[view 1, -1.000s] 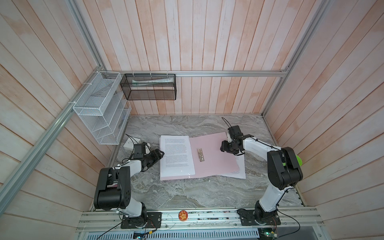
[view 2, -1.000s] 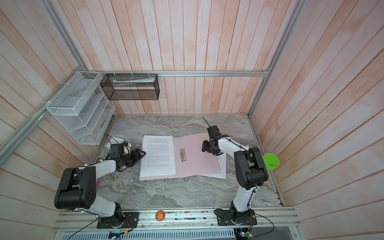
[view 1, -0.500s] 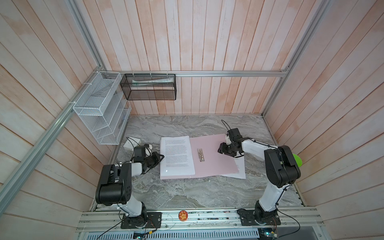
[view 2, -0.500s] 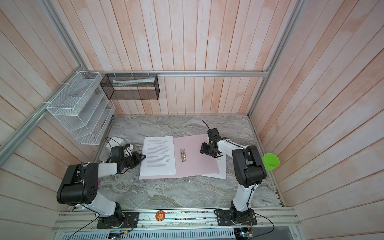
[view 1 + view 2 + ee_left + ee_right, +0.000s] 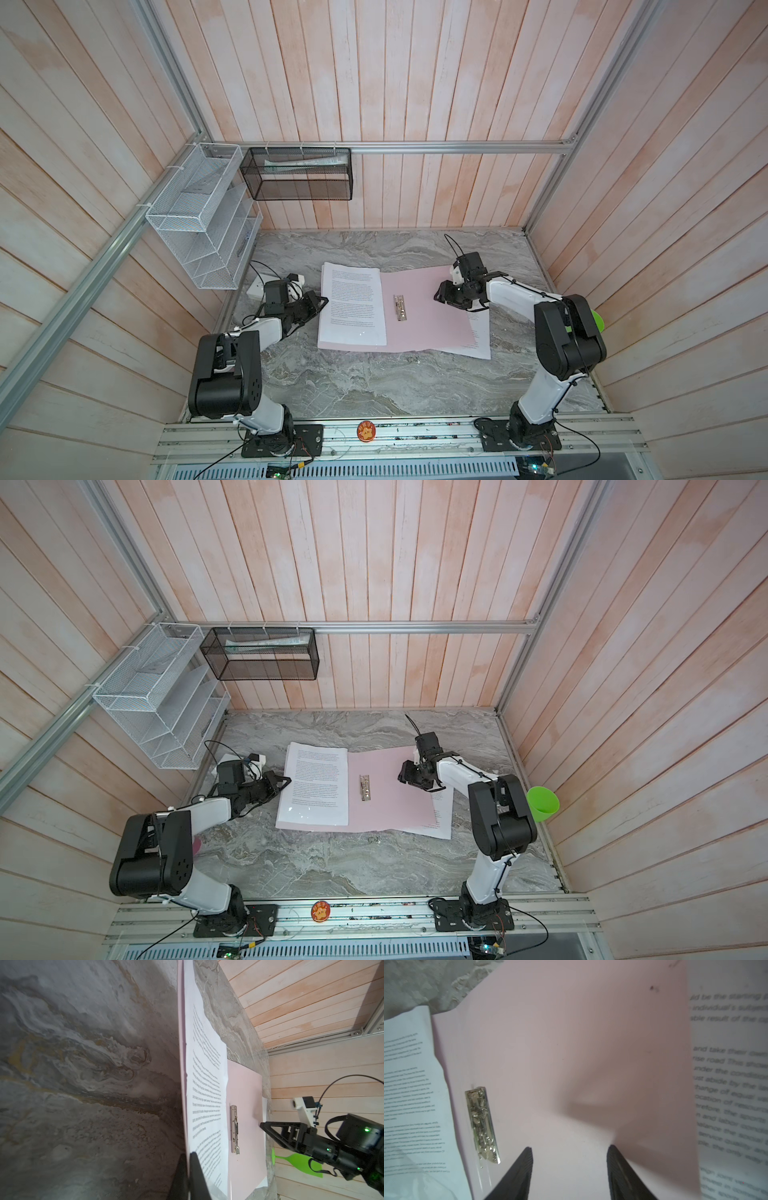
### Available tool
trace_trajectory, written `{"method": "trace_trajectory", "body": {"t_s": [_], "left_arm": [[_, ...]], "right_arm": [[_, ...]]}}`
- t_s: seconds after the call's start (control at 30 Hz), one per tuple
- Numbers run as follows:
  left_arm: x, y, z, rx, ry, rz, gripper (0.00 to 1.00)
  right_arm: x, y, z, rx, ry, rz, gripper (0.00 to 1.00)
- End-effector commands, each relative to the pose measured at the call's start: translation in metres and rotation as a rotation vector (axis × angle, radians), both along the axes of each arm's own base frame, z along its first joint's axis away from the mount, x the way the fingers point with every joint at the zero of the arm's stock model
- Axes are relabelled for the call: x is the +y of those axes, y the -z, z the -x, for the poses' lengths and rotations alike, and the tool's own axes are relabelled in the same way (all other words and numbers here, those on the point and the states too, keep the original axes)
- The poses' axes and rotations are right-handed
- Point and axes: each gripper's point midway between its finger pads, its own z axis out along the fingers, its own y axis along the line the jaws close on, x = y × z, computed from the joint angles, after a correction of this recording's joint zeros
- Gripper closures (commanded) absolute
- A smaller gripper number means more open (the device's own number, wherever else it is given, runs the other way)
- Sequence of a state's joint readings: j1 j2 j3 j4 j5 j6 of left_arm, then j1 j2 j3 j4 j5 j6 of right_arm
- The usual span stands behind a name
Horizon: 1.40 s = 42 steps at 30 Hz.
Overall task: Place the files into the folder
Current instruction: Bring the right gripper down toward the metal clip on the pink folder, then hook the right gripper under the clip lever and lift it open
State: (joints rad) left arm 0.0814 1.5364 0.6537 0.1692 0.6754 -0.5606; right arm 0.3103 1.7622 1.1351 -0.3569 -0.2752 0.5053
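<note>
Folder [image 5: 428, 307]: open flat, pink inside up.
Files [image 5: 353, 307]: stacked on folder's L half; one sheet [image 5: 480, 336] pokes out under its R half.
L gripper [image 5: 323, 299]: pinched shut on stack's outer edge. Move slow and low so pages don't fan.
R gripper [image 5: 570, 1149]: jaws half apart, empty, over R half. Press there to anchor.
Clip [image 5: 400, 307]: keep clear.

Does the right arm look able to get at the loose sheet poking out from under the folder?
Probably yes, at its bare edge: the sheet shows uncovered near the right gripper, whose jaws stand open. The folder lies over the rest.
</note>
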Motion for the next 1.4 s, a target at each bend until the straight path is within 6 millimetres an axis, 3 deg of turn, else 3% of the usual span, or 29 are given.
{"method": "trace_trajectory", "body": {"t_s": [0.0, 0.23, 0.37, 0.53, 0.9, 1.37], "left_arm": [[0.01, -0.003, -0.001, -0.016, -0.016, -0.054, 1.0], [0.008, -0.001, 0.001, -0.022, -0.003, -0.049, 1.0], [0.006, 0.002, 0.0, -0.018, 0.008, -0.032, 1.0], [0.006, 0.004, 0.002, -0.014, 0.008, -0.027, 1.0], [0.004, 0.004, 0.003, -0.012, 0.013, -0.02, 1.0], [0.004, 0.005, 0.005, -0.007, 0.016, -0.016, 1.0]], "right_arm": [[0.026, -0.035, 0.001, -0.052, -0.038, -0.07, 0.53], [0.081, -0.042, 0.02, -0.069, -0.149, -0.123, 0.65], [0.112, -0.029, 0.028, -0.041, -0.208, -0.158, 0.85], [0.134, -0.007, 0.032, 0.012, -0.246, -0.173, 0.87], [0.151, 0.017, 0.042, 0.088, -0.278, -0.241, 0.86], [0.149, 0.036, 0.05, 0.136, -0.281, -0.217, 0.86]]}}
